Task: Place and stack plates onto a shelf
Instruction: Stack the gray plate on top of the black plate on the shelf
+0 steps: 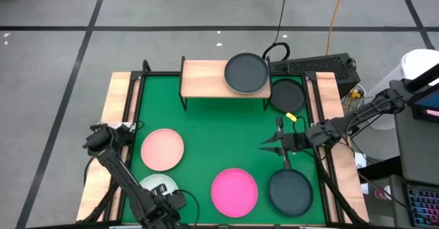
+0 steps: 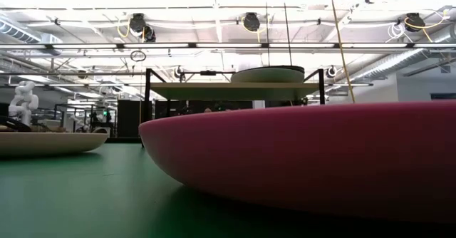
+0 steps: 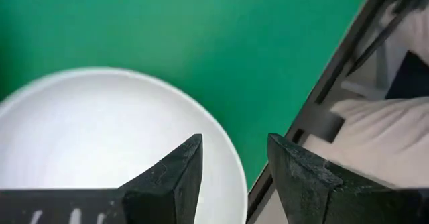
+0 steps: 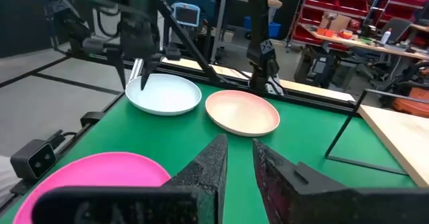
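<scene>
The light-wood shelf stands at the far edge of the mat with a dark plate resting flat on its right half. A second dark plate lies on the mat to the right of the shelf. A third dark plate, the magenta plate and the pale pink plate lie flat on the mat. The whitish plate lies near the mat's near-left corner. My left gripper is open, pointing down over this plate's rim. My right gripper hovers mid-right of the mat, holding nothing, its fingers a narrow gap apart. My left gripper comes from above at the whitish plate's rim, on the side nearest the mat's edge. One finger is over the plate's inside and the other is outside the rim. I cannot tell whether either touches. The plate lies flat on the mat.
The left half of the shelf is bare. A black frame rail runs close beside the whitish plate. The wooden tabletop edging borders the green mat. Open mat lies between the shelf and the near plates.
</scene>
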`<state>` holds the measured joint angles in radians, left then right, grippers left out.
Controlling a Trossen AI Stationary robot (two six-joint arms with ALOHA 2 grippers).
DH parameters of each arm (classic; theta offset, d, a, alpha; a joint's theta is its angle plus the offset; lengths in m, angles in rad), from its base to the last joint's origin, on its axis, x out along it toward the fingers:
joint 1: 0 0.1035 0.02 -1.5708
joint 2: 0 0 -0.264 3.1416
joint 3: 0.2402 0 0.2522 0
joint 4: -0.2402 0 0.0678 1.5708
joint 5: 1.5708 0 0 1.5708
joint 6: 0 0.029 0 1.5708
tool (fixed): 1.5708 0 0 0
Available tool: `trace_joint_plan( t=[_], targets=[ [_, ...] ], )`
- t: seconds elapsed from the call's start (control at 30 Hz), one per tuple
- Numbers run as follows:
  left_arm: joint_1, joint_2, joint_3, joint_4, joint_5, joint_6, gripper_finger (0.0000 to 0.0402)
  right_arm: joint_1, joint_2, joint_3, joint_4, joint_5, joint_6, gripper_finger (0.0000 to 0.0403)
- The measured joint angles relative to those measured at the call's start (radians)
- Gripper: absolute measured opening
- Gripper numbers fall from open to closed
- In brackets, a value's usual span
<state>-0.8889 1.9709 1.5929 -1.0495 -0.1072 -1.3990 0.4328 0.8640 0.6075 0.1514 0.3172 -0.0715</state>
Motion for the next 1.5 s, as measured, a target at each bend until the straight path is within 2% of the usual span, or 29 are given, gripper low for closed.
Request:
trace_joint_plan(
  t=[0.23, 0.37, 0.8, 0.93, 1.13, 1.23, 1.43, 1.5],
  targets=[
    [0.003, 0.062, 0.0, -0.001, 0.082, -0.036, 0.0172, 0.0, 0.0, 0.0, 0.002, 0.004, 0.0, 0.0055],
    [0.003, 0.072, 0.0, -0.001, 0.091, -0.062, 0.0172, 0.0, 0.0, 0.0, -0.003, 0.048, 0.004, 0.0055],
    [0.002, 0.072, -0.029, 0.005, 0.09, -0.131, 0.0172, 0.001, 0.0, 0.0, -0.006, 0.048, 0.008, 0.0055],
    [0.002, 0.072, -0.073, 0.053, 0.137, -0.153, 0.0172, 0.001, 0.0, 0.0, -0.01, 0.048, 0.008, 0.0055],
    [0.002, 0.072, -0.091, 0.062, 0.145, -0.18, 0.0171, 0.001, 0.0, 0.0, -0.014, 0.048, 0.008, 0.0055],
    [0.005, 0.072, -0.091, 0.063, 0.172, -0.179, 0.0146, 0.001, 0.0, 0.0, -0.014, 0.048, 0.008, 0.0055],
    [0.01, 0.072, -0.084, 0.062, 0.257, -0.18, 0.0022, 0.001, 0.0, 0.0, -0.011, 0.046, 0.049, 0.0055],
    [0.009, 0.068, -0.084, 0.058, 0.264, -0.176, 0.0013, 0.001, 0.0, 0.0, -0.013, 0.045, 0.049, 0.0055]
  ],
)
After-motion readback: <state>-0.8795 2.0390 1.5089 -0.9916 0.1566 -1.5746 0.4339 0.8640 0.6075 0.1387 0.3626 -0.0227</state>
